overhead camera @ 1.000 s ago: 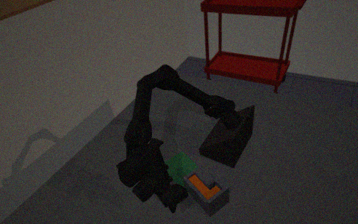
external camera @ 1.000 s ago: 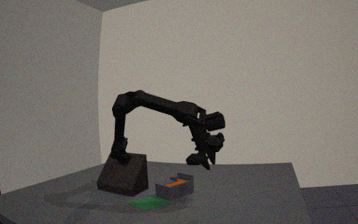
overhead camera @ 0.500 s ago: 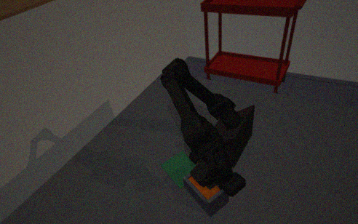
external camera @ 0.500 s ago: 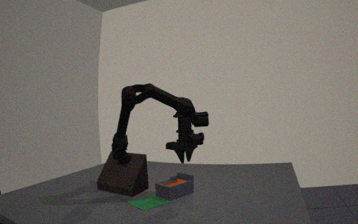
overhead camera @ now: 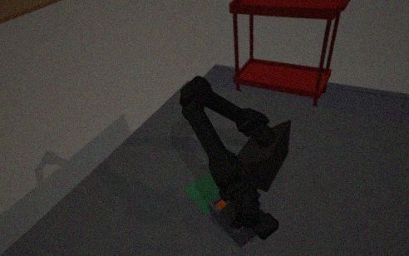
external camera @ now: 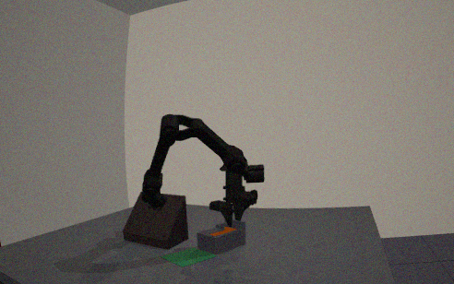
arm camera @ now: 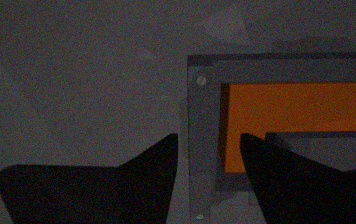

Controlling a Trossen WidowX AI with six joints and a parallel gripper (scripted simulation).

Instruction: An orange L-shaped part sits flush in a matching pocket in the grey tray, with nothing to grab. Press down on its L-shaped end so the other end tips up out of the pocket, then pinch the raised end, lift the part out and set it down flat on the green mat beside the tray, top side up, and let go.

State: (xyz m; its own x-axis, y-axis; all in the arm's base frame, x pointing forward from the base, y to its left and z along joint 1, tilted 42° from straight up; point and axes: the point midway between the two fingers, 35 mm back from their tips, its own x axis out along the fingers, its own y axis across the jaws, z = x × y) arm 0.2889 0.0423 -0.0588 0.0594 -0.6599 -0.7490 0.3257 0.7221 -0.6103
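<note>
The orange L-shaped part (arm camera: 290,107) (external camera: 221,232) (overhead camera: 220,204) lies in its pocket in the grey tray (arm camera: 202,125) (external camera: 217,242) (overhead camera: 243,237). My gripper (arm camera: 208,140) (external camera: 231,222) points straight down just above the tray's end. Its fingers are partly closed with a clear gap and hold nothing. In the wrist view one finger is outside the tray's rim and the other is over the part's end and the pocket's step. The green mat (external camera: 186,256) (overhead camera: 201,190) lies flat beside the tray. In the top view the arm hides the gripper and most of the tray.
The arm's dark wedge-shaped base (external camera: 157,223) (overhead camera: 276,158) stands close behind the tray and mat. A red two-level shelf (overhead camera: 283,75) stands at the far edge of the grey floor. Pale walls enclose the scene.
</note>
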